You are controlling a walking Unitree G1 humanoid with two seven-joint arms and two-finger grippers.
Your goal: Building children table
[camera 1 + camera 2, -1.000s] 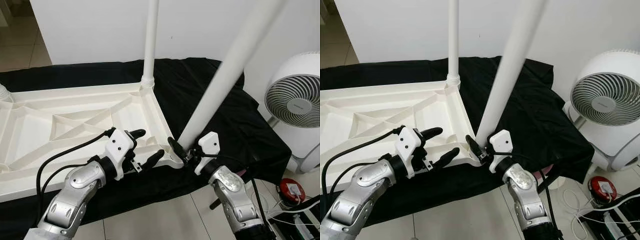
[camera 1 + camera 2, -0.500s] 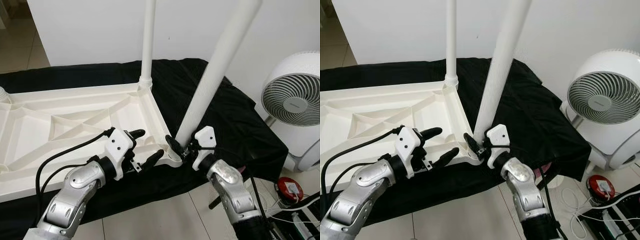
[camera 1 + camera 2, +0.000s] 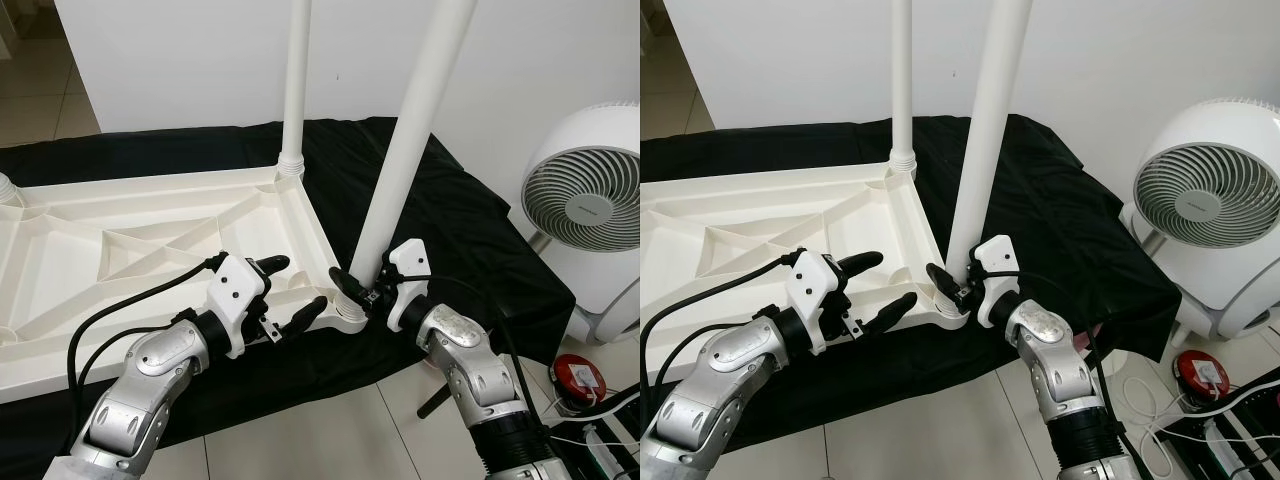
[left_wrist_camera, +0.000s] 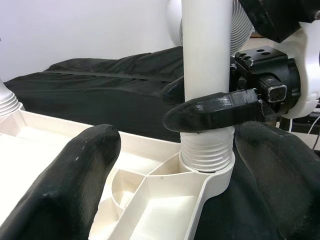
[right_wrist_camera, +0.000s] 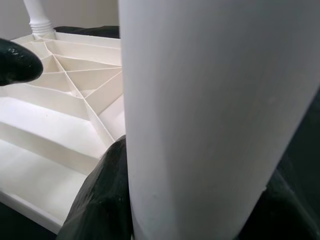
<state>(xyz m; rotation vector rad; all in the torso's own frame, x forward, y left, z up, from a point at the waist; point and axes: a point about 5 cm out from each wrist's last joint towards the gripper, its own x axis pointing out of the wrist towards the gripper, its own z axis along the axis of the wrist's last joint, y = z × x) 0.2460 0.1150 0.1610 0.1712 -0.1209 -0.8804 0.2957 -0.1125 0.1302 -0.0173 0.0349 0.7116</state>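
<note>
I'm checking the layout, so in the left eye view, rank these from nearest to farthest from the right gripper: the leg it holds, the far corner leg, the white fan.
1. Held leg: gripped in the right gripper, at the near corner socket.
2. Far corner leg: upright behind, toward the robot's left.
3. White fan: on the floor, far right.

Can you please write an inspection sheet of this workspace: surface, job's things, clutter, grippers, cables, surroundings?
Surface: black cloth spread over a table.
Job's things: upside-down white tabletop; far table leg upright in its corner socket; near table leg slightly tilted, threaded end at the near corner socket.
Clutter: red round device and loose wires on the floor, at the right.
Grippers: right gripper shut on the near leg's base; left gripper open, over the tabletop edge.
Cables: black cable on the left arm; wires on the floor.
Surroundings: white fan, white wall.
</note>
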